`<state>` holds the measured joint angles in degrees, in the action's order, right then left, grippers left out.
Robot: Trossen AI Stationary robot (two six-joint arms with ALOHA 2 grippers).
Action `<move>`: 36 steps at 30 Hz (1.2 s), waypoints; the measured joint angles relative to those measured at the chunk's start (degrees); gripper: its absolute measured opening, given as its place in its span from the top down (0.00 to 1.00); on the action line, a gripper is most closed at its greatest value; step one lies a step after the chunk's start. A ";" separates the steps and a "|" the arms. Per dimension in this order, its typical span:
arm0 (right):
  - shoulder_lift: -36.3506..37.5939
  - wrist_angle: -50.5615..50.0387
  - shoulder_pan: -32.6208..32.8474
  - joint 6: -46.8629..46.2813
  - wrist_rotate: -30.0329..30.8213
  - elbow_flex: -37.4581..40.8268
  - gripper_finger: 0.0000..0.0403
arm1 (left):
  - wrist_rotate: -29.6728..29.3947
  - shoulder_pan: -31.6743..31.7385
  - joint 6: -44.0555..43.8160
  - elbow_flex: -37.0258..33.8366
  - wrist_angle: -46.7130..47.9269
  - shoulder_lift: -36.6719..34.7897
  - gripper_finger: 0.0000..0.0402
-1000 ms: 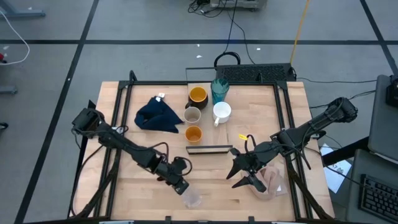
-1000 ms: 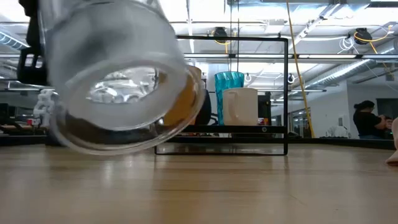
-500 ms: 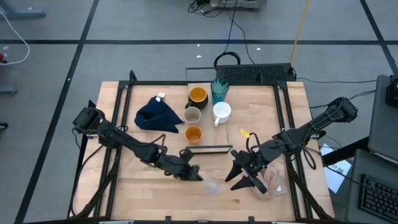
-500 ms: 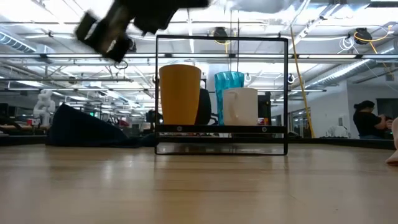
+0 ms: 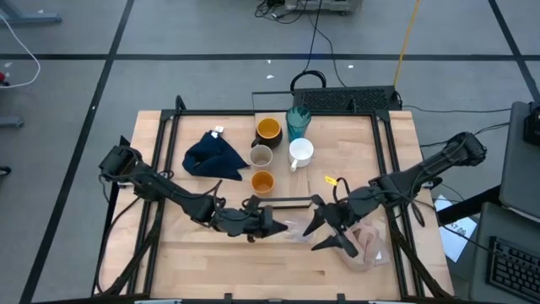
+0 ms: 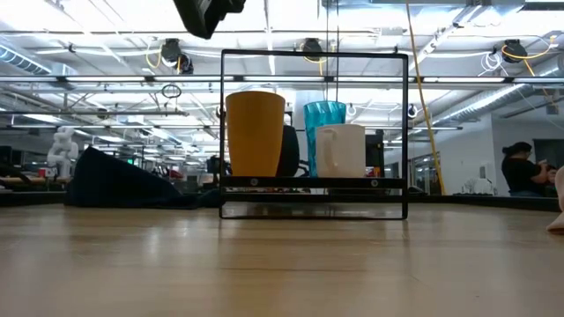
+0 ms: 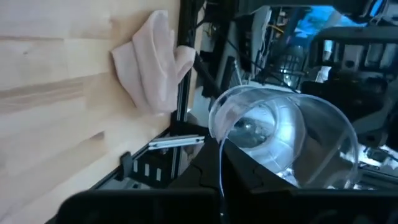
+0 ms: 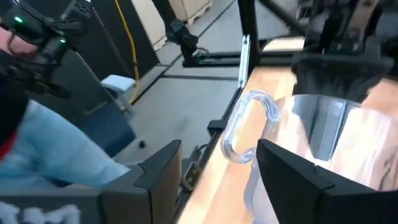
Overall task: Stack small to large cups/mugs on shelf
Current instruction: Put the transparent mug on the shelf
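Note:
My left gripper (image 5: 268, 225) is shut on the small clear glass (image 5: 292, 229), which has a handle (image 8: 244, 129), above the table's middle near the shelf (image 5: 283, 203). My right gripper (image 5: 321, 236) is open just right of the glass, its fingers on either side of the handle; I cannot tell whether they touch. The black mug (image 5: 268, 129), teal tumbler (image 5: 298, 122), white mug (image 5: 301, 152), grey-beige cup (image 5: 261, 156) and orange cup (image 5: 262, 181) stand upright behind the shelf. My left gripper holds the clear glass by its wall (image 7: 249, 163) near the rim; the fingers themselves hide the exact hold. They come level from the table's left. The glass is lifted clear of the table and lies tipped on its side, its handle toward my right gripper.
A dark navy cloth (image 5: 215, 156) lies at the far left. A pink-beige cloth (image 5: 368, 245) lies under my right arm near the right edge. A black frame (image 6: 313, 132) stands around the shelf. A person (image 6: 518, 172) is in the room behind.
My left gripper has lifted the clear glass from near the table's front edge and carried it up and toward the right and far side, toward my right gripper. The glass is now clear of the table. My right gripper has shifted slightly toward the glass.

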<state>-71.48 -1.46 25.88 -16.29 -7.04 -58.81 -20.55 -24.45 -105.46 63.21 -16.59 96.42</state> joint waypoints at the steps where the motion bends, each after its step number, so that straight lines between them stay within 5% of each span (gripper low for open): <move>1: 0.01 -0.27 0.04 1.43 1.42 -0.30 0.49 | -0.26 0.00 0.13 0.44 0.63 0.00 1.00; 7: 0.02 -5.34 1.29 10.90 9.67 -4.01 0.45 | -5.40 -0.78 -3.78 2.68 3.35 0.00 1.00; 14: -0.13 -5.40 1.95 13.11 11.08 -6.45 0.52 | -7.78 -0.61 -4.66 2.92 0.03 0.00 1.00; 24: -0.13 -7.46 1.95 12.25 11.79 -6.47 0.68 | -7.89 -0.50 -4.39 2.89 0.16 0.00 1.00; 32: -0.08 -7.76 1.97 13.18 13.05 -6.49 0.94 | -7.75 -0.52 -4.70 2.79 0.28 0.00 1.00; 36: -0.02 -7.69 1.97 13.52 13.10 -6.49 0.95 | -7.54 -0.57 -4.83 2.76 0.19 0.00 1.00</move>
<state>-71.50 -9.15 27.86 -2.77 6.07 -65.30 -28.09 -25.02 -110.29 65.98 -16.40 96.42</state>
